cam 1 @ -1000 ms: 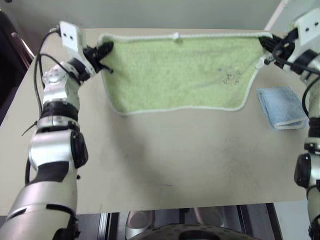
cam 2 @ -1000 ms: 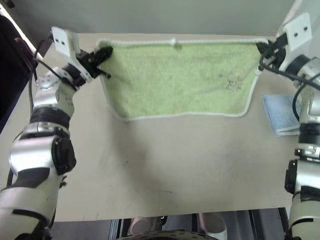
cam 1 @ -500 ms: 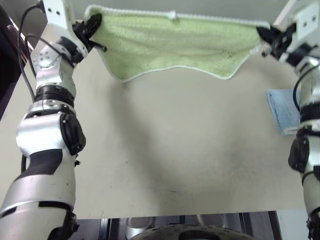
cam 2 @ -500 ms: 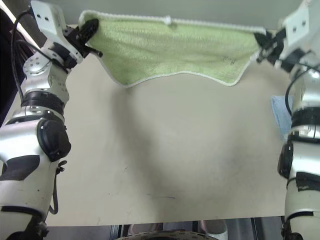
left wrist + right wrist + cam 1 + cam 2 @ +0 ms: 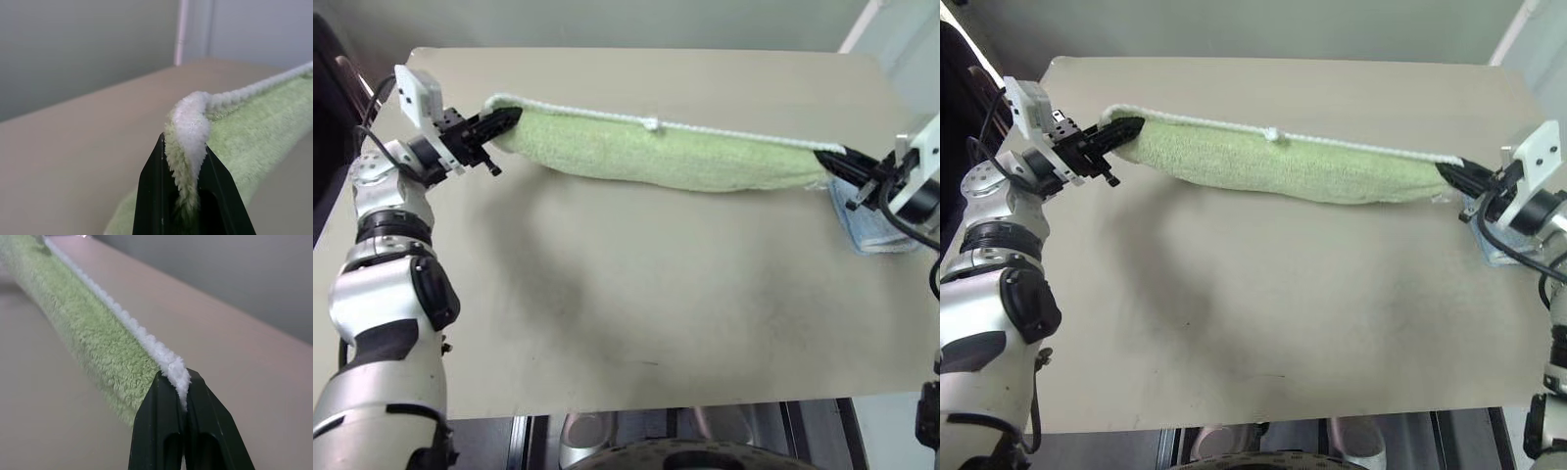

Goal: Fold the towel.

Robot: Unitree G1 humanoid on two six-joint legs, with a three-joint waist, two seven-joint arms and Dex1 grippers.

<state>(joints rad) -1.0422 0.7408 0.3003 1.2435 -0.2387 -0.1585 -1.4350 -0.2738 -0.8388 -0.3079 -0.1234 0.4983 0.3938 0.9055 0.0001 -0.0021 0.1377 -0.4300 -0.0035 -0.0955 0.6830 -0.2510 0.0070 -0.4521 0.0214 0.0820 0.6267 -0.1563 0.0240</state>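
- Two grippers stretch the towel (image 5: 666,157) between them above the desk (image 5: 636,294).
- Left gripper (image 5: 505,119): jaws clamped on one corner.
- Right gripper (image 5: 1451,171): jaws clamped on the opposite corner, beside a blue cloth (image 5: 867,230).

Soft, even overhead light; a faint shadow under the towel (image 5: 675,157); wrist views blur far off.

Left gripper (image 5: 509,118) jaws clamped, right gripper (image 5: 829,158) jaws clamped
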